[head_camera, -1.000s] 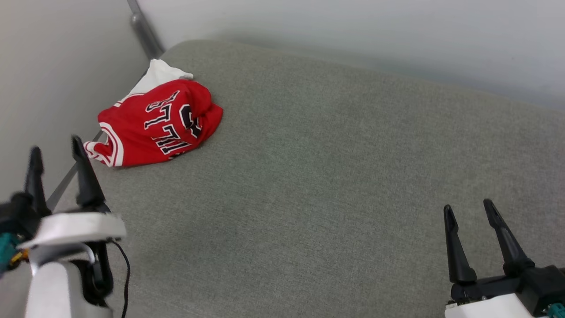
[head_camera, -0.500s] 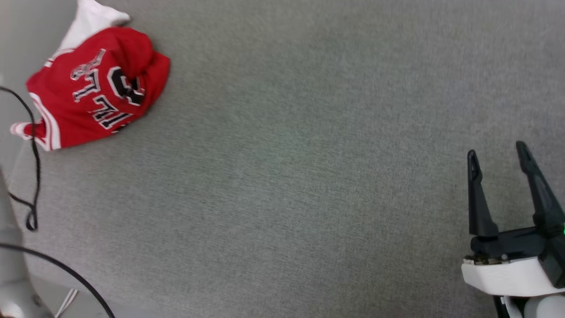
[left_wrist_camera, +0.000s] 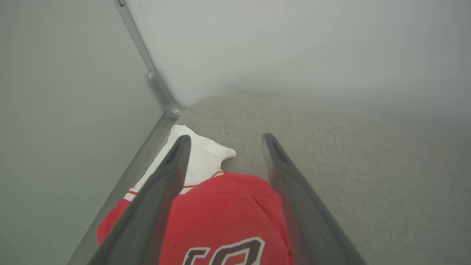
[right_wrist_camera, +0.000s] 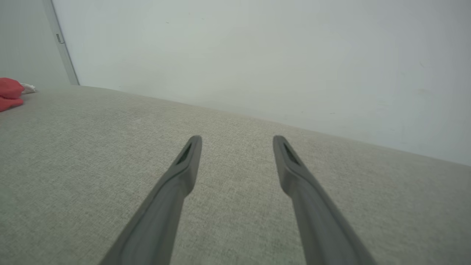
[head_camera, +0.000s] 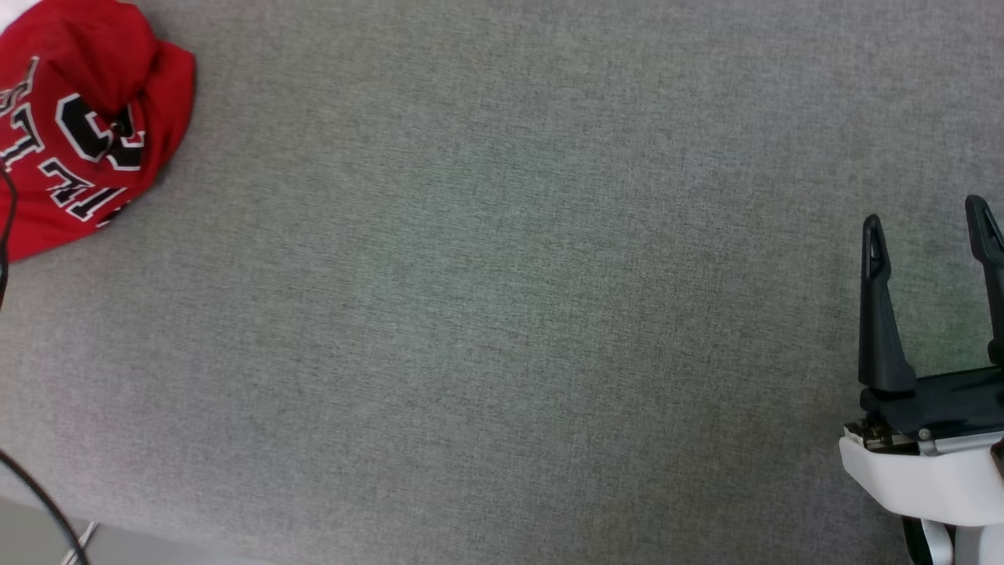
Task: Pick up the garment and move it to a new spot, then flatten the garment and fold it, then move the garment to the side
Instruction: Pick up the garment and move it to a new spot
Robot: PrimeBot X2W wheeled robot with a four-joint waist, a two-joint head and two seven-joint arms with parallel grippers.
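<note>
Left gripper (left_wrist_camera: pixel 225 138) is lined up on the crumpled red jersey (left_wrist_camera: pixel 224 209), jaws wide and empty — I'd drop onto the bunched top, pinching deep. Right gripper (head_camera: pixel 924 212) is spread too, well apart.

Count, from the floor: one garment (head_camera: pixel 86 94). Two grippers, left gripper (left_wrist_camera: pixel 226 139) and right gripper (head_camera: pixel 924 212), two dark fingers (right_wrist_camera: pixel 176 184) apiece. One grey padded surface (head_camera: pixel 502 314). Two pale walls (left_wrist_camera: pixel 294 44).
</note>
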